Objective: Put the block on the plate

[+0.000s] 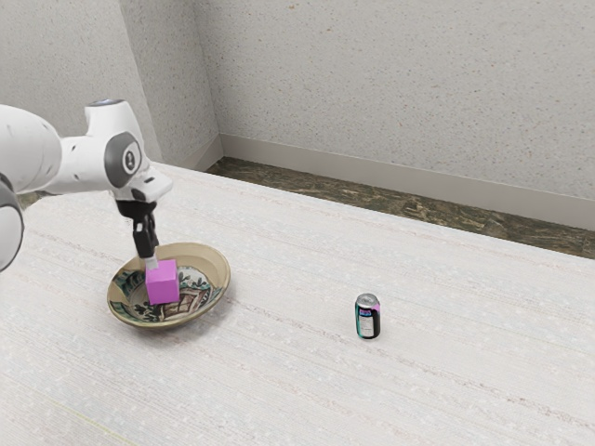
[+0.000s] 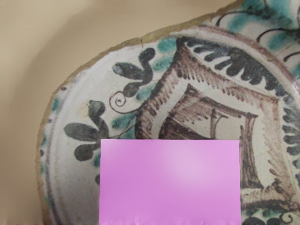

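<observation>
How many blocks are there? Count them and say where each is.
1. The pink block is at the claw, seen against the inside of the plate in both views. The arm could hide another.

A dark can stands upright on a pale table, wall beyond

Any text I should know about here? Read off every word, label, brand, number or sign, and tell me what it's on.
Nothing legible to quote.
Can: a label with print on its side, too small to read.
Arm: a light mark on the round dark joint cover, too small to make out.
Plate: painted leaves, scrolls and bands, no lettering I can find.
Block: plain pink, none on the faces in view.
</observation>
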Robot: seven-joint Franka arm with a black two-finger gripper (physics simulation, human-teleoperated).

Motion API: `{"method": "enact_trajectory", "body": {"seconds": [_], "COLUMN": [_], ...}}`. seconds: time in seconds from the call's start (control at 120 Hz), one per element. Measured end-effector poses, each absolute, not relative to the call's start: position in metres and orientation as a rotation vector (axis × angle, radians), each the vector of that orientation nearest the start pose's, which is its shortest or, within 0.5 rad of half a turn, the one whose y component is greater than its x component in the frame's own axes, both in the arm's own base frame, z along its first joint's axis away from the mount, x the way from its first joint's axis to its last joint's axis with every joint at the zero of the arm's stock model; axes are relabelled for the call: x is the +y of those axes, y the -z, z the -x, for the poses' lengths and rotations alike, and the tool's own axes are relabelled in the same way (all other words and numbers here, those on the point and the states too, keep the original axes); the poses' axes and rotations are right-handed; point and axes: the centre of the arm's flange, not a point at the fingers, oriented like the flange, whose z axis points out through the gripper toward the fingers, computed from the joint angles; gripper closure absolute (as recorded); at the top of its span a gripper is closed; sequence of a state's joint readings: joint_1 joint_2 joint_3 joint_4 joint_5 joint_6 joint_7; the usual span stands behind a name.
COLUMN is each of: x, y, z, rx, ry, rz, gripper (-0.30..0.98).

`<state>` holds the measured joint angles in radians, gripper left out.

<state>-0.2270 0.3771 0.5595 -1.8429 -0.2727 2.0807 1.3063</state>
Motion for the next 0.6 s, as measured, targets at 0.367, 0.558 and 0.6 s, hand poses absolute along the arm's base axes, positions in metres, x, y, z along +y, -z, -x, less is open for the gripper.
{"method": "enact_trajectory", "body": {"seconds": [0.367,0.558,0.6], "x": [0.042,-0.036,-0.047], "y": [-0.513,-0.588,-0.596], "z": [-0.607,-0.591,-0.585], "rx": [1.670,1.802,1.813], "ry": [0.174,0.136,0.111], "rz": [2.717,2.634,2.631], "gripper": [0.01,0.00,0.00]}}
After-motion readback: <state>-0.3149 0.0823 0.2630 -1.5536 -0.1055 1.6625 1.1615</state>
